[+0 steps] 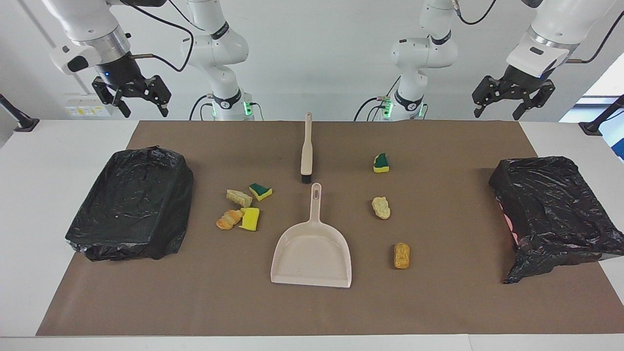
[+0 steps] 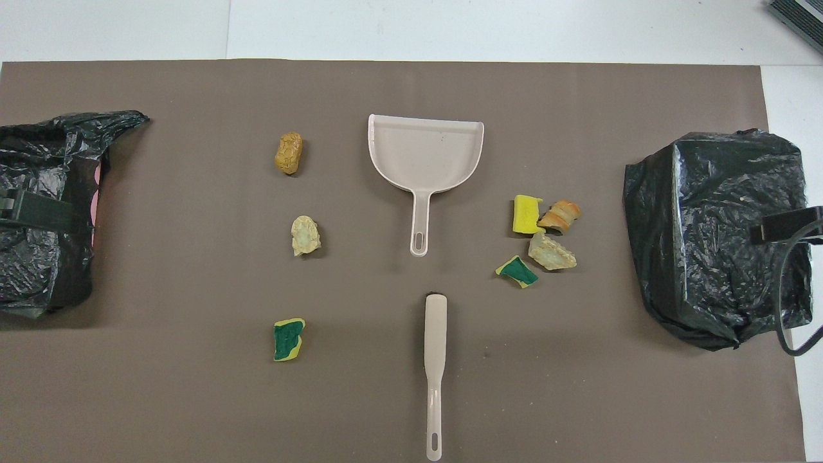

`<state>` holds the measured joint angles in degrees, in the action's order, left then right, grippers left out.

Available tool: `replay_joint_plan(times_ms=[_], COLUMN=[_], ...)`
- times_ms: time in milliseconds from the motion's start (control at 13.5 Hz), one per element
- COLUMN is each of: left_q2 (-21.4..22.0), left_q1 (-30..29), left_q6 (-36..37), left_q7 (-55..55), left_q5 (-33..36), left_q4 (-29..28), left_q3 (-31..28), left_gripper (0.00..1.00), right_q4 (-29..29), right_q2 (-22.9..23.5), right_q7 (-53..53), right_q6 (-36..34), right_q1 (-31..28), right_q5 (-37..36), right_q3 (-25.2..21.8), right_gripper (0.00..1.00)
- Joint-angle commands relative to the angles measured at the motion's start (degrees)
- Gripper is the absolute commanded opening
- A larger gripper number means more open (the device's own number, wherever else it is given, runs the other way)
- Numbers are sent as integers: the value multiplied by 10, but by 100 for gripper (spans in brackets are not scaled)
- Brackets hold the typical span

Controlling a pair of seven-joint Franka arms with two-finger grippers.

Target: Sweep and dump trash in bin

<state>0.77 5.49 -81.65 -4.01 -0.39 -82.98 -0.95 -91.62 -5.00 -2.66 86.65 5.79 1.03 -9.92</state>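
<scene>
The trash lies in two groups on the brown mat. Toward the right arm's end, several scraps cluster together: a tan lump, a green-topped sponge, an orange lump and a yellow sponge. Toward the left arm's end, three lie apart in a row: a green-topped sponge, a pale lump and a tan-orange lump. A black-bagged bin stands at the right arm's end and another bin at the left arm's. My right gripper and left gripper hang high and open, each over its bin, holding nothing.
A beige dustpan lies mid-mat, its handle pointing toward the robots. In line with it, nearer the robots, lies a beige brush, bristles toward the pan. White table borders the mat.
</scene>
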Motion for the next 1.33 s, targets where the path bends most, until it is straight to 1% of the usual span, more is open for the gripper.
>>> replay_joint_plan(times_ms=[0, 74, 814, 1257], left_q2=[9, 9, 14, 13], left_q1=[-6, -6, -7, -3], left_q6=[4, 4, 4, -1], left_q7=[-34, -37, -29, -28], left_q5=[0, 0, -2, -2], left_q4=[-5, -5, -12, -12], left_q3=[2, 2, 3, 3], left_gripper=[100, 100, 100, 100], right_q4=[13, 12, 10, -19], right_q2=[7, 7, 6, -10], right_q7=[-52, -69, -74, -72], right_q6=[-12, -8, -9, -2], right_q1=[4, 5, -1, 0], right_q5=[-22, -24, -23, -23], right_q3=[8, 8, 4, 4], right_gripper=[100, 100, 100, 100])
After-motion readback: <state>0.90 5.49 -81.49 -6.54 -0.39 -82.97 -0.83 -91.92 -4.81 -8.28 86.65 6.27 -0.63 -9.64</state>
